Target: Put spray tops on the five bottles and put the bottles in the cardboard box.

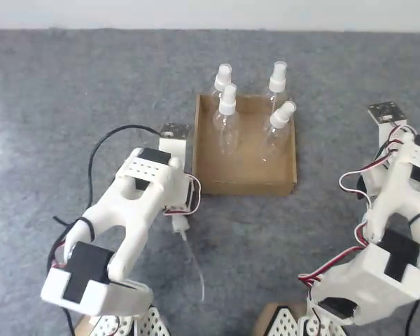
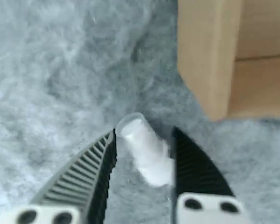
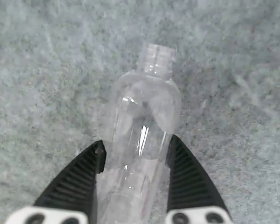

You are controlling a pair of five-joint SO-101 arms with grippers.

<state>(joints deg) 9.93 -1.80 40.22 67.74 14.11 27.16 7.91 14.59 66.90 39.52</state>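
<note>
A white spray top [image 2: 144, 154] lies on the grey carpet with my left gripper [image 2: 143, 133] half open around it, close to the near left corner of the cardboard box [image 2: 210, 56]. In the high view the spray top [image 1: 178, 224] trails its thin tube [image 1: 194, 269] toward the front. My right gripper [image 3: 136, 142] is shut on a clear bottle [image 3: 144, 107] with no top, its open neck pointing away from the gripper. The cardboard box [image 1: 245, 185] stands mid-table with several capped bottles [image 1: 226, 129].
The left arm [image 1: 133, 210] stretches from the front left up to the box's left wall. At the right side stands the right arm [image 1: 399, 203], with red and white cables along it. Grey carpet covers the whole table.
</note>
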